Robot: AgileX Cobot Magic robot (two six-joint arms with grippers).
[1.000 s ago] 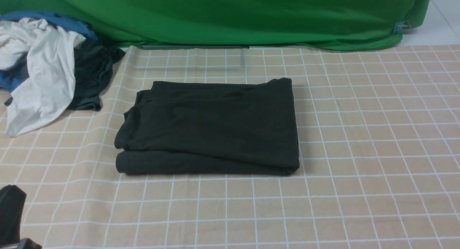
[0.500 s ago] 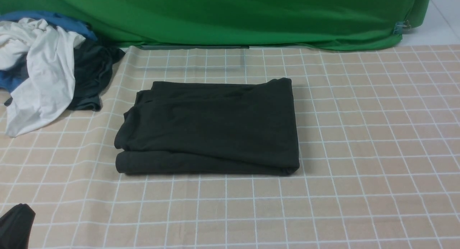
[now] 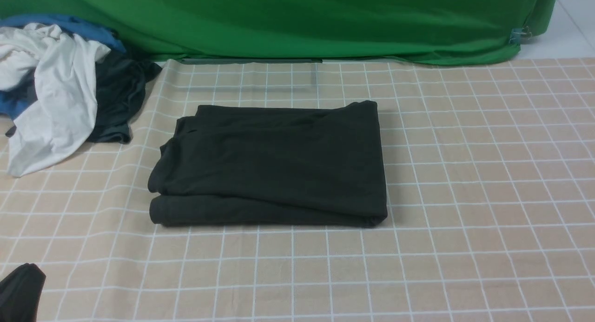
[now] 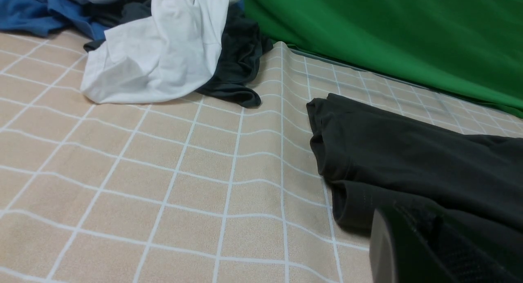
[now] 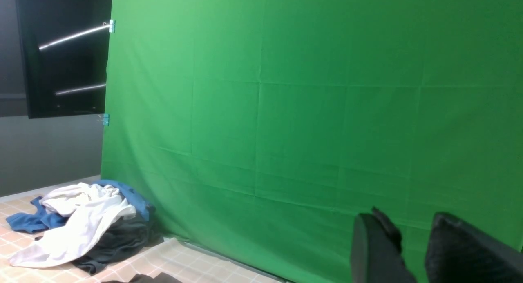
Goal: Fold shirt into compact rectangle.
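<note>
The black shirt (image 3: 274, 164) lies folded into a thick rectangle in the middle of the checked table cover (image 3: 483, 182), with its print and neck label hidden. In the left wrist view the shirt (image 4: 412, 152) shows its open layered edges toward the clothes pile. My left gripper (image 3: 21, 292) sits low at the near left corner, shut and empty, well apart from the shirt; its dark fingers (image 4: 408, 250) fill that view's corner. My right gripper (image 5: 404, 219) is out of the front view; it is raised and faces the backdrop, open with nothing between its fingers.
A pile of clothes lies at the far left: a white garment (image 3: 51, 99), a blue one (image 3: 69, 24) and a plain dark one (image 3: 116, 103). A green backdrop (image 3: 302, 20) hangs along the table's far edge.
My left gripper has sunk lower toward the near left corner of the front view. The shirt has not moved.
</note>
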